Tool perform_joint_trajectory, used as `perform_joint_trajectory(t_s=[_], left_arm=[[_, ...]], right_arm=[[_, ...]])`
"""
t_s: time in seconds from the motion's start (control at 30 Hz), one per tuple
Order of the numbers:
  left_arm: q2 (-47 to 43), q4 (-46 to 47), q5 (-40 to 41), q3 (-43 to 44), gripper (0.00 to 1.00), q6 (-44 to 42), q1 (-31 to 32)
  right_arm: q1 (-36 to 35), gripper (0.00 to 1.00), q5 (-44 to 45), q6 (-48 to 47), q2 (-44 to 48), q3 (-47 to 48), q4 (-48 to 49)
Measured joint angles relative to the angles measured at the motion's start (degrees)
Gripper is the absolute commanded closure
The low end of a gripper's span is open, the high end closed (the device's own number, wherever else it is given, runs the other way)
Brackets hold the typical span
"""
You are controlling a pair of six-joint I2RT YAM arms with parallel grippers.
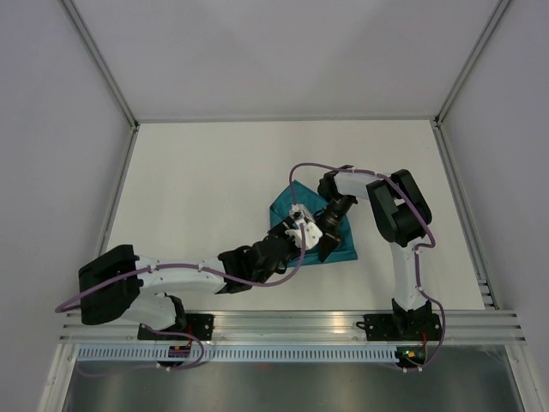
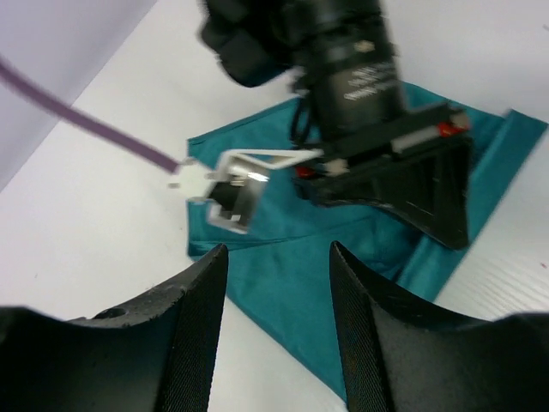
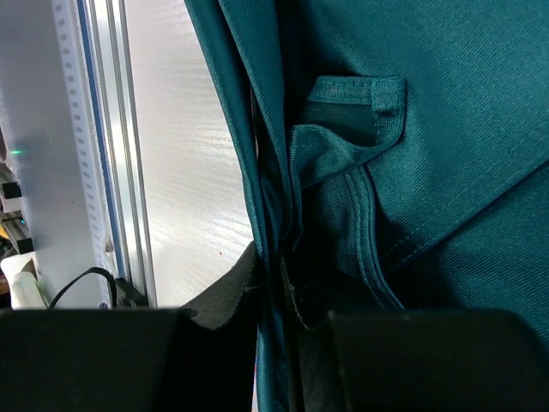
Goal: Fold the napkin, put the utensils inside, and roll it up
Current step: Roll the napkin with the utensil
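The teal napkin [image 1: 345, 242] lies folded on the white table, right of centre, partly under both grippers. My right gripper [image 1: 330, 245] is shut on the napkin's edge; the right wrist view shows folded layers of the napkin [image 3: 429, 129] pinched between its fingers [image 3: 232, 292]. My left gripper [image 1: 300, 225] is open well above the napkin's left side. In the left wrist view the napkin [image 2: 283, 283] shows between the open fingers [image 2: 202, 309], with the right arm's gripper body [image 2: 403, 172] resting on the cloth behind. No utensils are in view.
The white table [image 1: 206, 189] has grey walls on three sides. An aluminium rail [image 1: 292, 324] runs along the near edge, with both arm bases on it. A purple cable [image 1: 313, 167] loops over the right arm.
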State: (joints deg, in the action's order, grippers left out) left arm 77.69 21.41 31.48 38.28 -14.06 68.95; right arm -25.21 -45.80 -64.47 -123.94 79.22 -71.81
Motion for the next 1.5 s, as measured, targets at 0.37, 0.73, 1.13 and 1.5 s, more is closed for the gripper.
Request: perform_joint_trajectory(t_s=[0.37,0.73,1.13,1.5], left_arm=[[14.62,1.03,-1.16,1.81,0.42,-5.66,8.55],[21.22,1.29,-6.88,4.52,0.41,-6.45,8.70],[24.92,4.26,-9.81,4.90,0.43,-6.45,6.01],[26.21,0.98,-19.32,8.22,0.53,-3.82,1.84]], right_arm=[[0.26,0.80,0.00,1.68,-0.87,0.00,-1.09],[0.63,0.80,-0.37,2.34,-1.79,0.48,-1.95],[0.70,0.80,-0.44,2.80,-2.62,1.25,-2.78],[0.70,0.80,-0.35,2.97,-3.41,2.10,-3.69]])
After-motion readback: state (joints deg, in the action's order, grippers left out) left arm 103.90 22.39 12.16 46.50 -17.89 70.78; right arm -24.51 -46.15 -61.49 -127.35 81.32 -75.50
